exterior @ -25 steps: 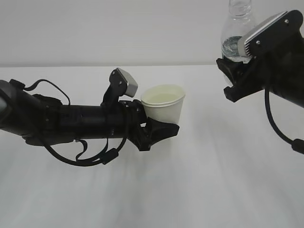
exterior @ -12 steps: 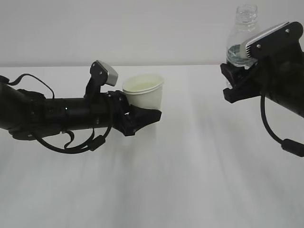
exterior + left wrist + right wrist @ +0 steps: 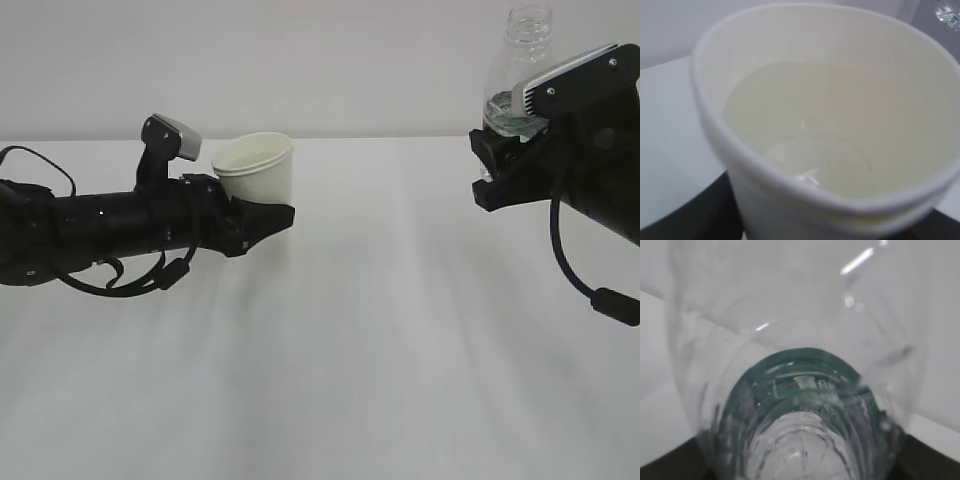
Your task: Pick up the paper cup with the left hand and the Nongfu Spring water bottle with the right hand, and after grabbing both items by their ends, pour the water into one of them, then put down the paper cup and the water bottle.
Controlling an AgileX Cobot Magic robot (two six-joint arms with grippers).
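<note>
In the exterior view, the small white tapered paper cup [image 3: 256, 167] with a rolled rim and pale cream inside stands upright at left of centre, lifted off the white table [image 3: 380, 330] and clasped low on its wall by the black two-finger gripper of the left hand [image 3: 262, 213], a cabled black arm with a silver-grey block near the wrist reaching in from the left edge. Well apart at the upper right, the small clear plastic Nongfu Spring water bottle [image 3: 520, 70] stands upright with its capless threaded neck near the top edge; its lower body is hidden behind the right hand [image 3: 492, 160], a bulky black arm with a large grey screwed plate, whose gripper is closed around the bottle. A dark green band shows through the bottle wall just above the gripper's fingers. The left wrist view looks down into the paper cup [image 3: 825, 130]: the rim is pressed slightly out of round, and clear water [image 3: 800, 150] lies in the cup, which the exterior view cannot show. The right wrist view looks at the bottle [image 3: 800, 390] from the side, showing the ribbed transparent wall and the green label ring; whether water remains inside cannot be told here.
</note>
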